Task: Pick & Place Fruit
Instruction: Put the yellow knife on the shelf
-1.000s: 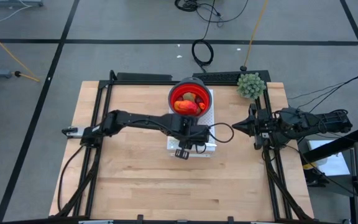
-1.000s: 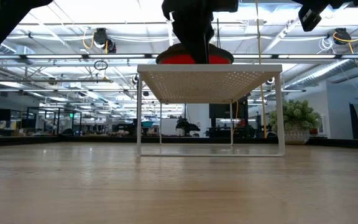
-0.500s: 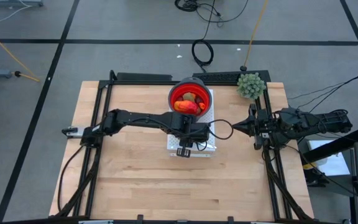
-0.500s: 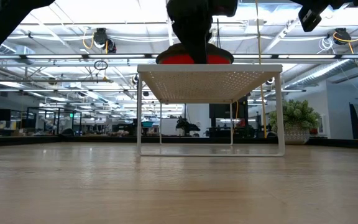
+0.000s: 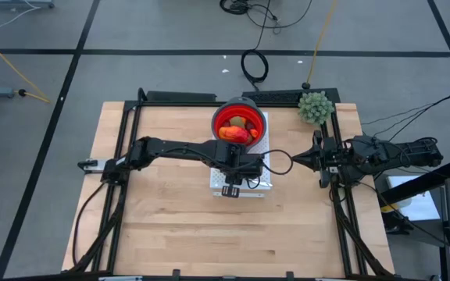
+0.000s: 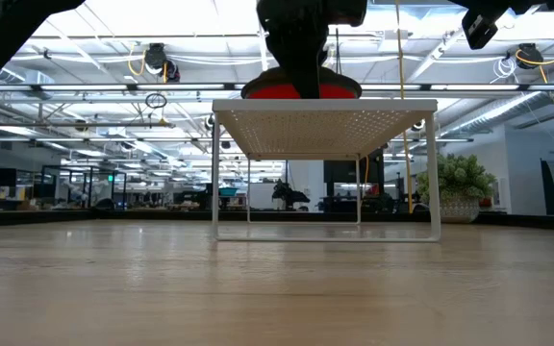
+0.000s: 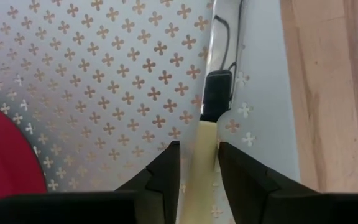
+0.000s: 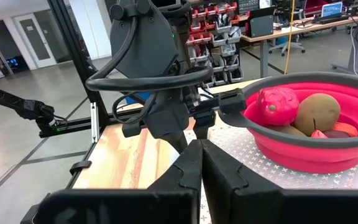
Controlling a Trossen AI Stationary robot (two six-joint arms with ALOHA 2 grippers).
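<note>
Reaching across the pale wooden worktop [image 5: 162, 218], the left claw [image 5: 243, 173] hangs over the white perforated metal rack [image 5: 258, 184], its two dark fingers [image 7: 165, 177] set on either side of the pale yellow handle of a knife [image 7: 205, 146] lying on the rack's top; the handle sits between the fingers but is not yet pinched by them, as they are still closing; the knife's dark collar and shiny blade run on ahead of the fingertips across the cross-punched surface. Just behind this claw, on the same rack, stands the round red bowl with a grey rim [image 5: 239, 122]; the fruit lies inside it, well apart from both claws: a bumpy red toy piece [image 8: 275, 105], a brown-green oval [image 8: 316, 112] beside it, and small orange and red bits [image 8: 344, 129] further round the bowl; from above a larger red-orange oblong [image 5: 235, 133] shows among them. In the low view the rack stands on thin white legs with the bowl's red wall on top and the left arm coming down onto it. The right claw [image 5: 300, 160] waits off to the rack's side, over the worktop, its fingers [image 8: 188, 168] pressed together on nothing, pointing towards the left claw. A green spiky ball plant [image 5: 316, 107] sits behind the right claw, near the worktop's far corner.
</note>
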